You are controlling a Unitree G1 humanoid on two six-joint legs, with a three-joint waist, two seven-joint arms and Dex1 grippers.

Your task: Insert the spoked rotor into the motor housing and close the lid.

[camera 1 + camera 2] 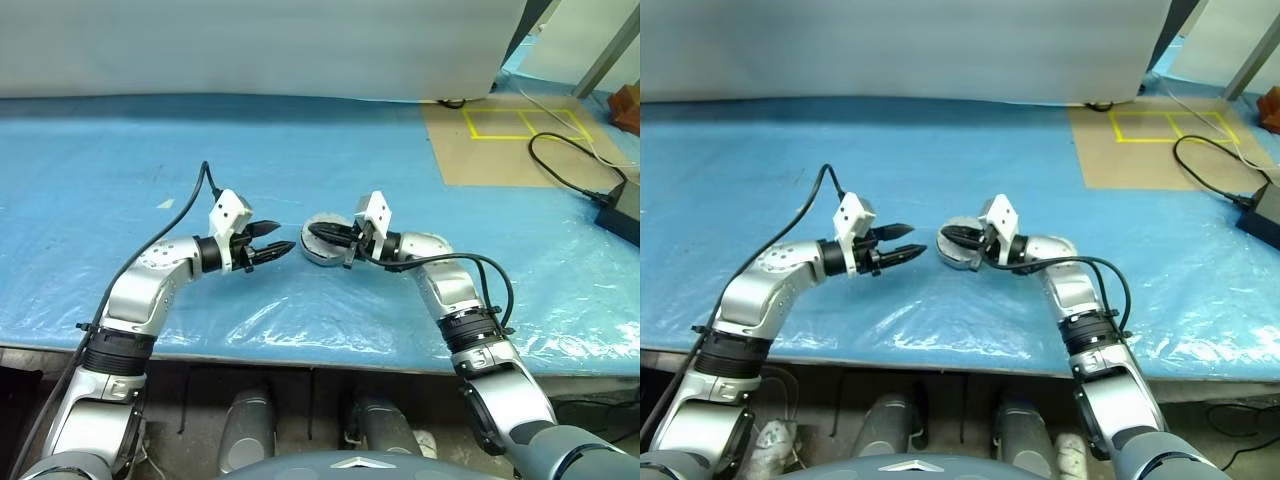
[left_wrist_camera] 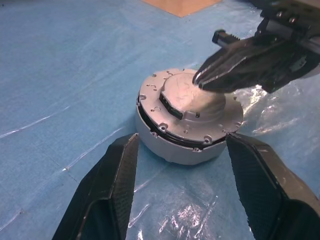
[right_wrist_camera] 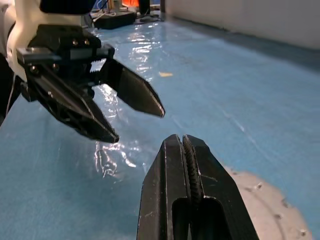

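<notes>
The motor housing, a short round silver-grey ring, sits on the blue sheet at the middle of the table. The lid, a grey disc with a raised hub, lies flat on top of it. The spoked rotor is hidden. My right gripper is shut with nothing in it, its tips over the lid's hub; I cannot tell whether they touch. My left gripper is open just left of the housing, level with it, its fingers spread much less wide than the housing and apart from it.
A brown cardboard sheet with a yellow tape rectangle lies at the back right. A black cable and box sit at the right edge. Crinkled clear plastic covers the blue table near its front edge. A white panel stands behind.
</notes>
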